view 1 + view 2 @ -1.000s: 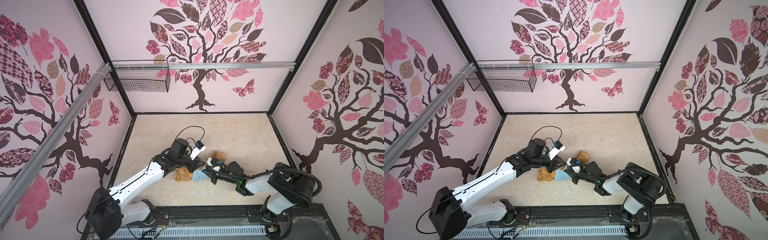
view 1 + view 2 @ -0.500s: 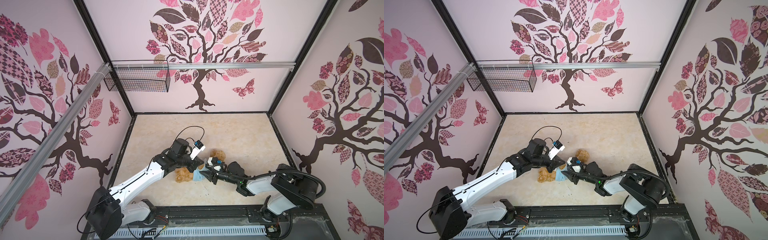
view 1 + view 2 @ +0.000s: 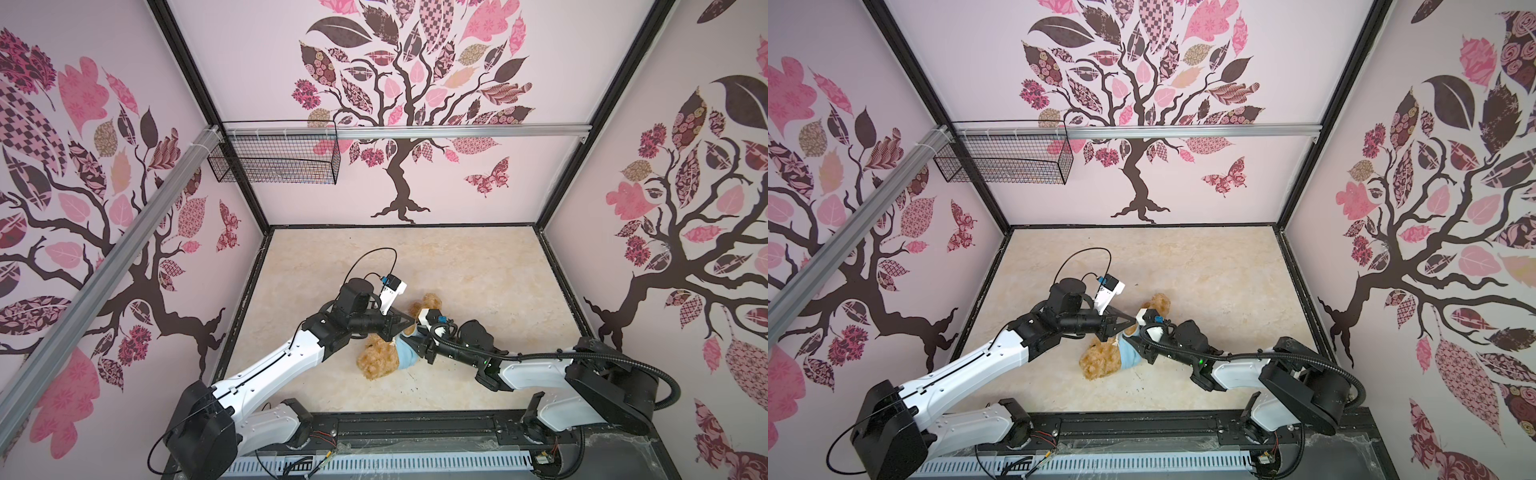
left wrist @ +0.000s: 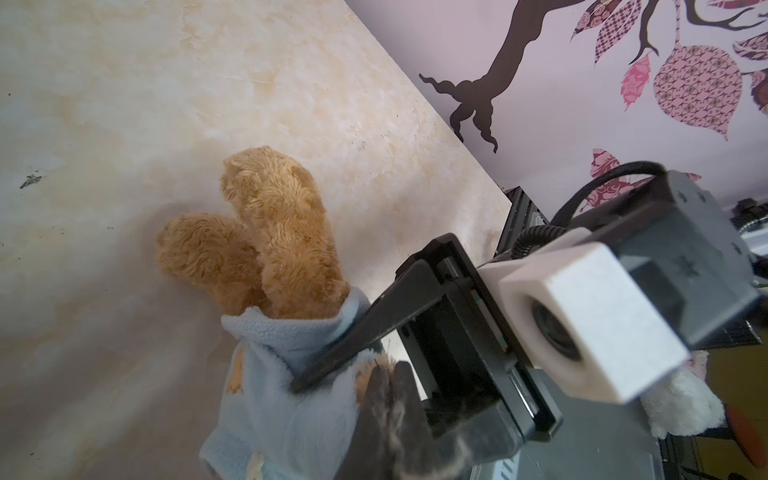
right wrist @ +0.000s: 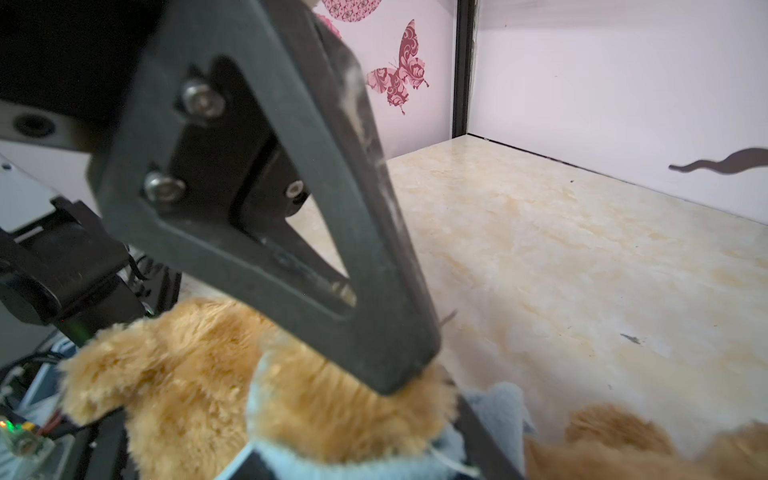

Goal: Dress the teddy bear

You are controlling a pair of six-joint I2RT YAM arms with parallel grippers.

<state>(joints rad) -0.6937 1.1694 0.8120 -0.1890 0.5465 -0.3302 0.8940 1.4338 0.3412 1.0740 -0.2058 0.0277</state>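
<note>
Teddy bear [image 3: 376, 362]: golden-brown shaggy plush, lying down btwn my two sets of fingers. Light-blue shirt [image 3: 406, 354] bunched round its middle. Two stubby limbs [image 4: 270, 232] poke out of the shirt opening side by side, pointing away from my left fingers [image 4: 388, 415], whose tips touch fur at the shirt edge. My right finger [image 4: 345, 345] is tucked under the cloth, agst the body. Face hidden.

A robot lab's test booth: tree-decal walls [image 3: 457, 199], black frame [image 3: 600, 112], aluminium rail [image 3: 457, 132], wire basket [image 3: 274, 164].
</note>
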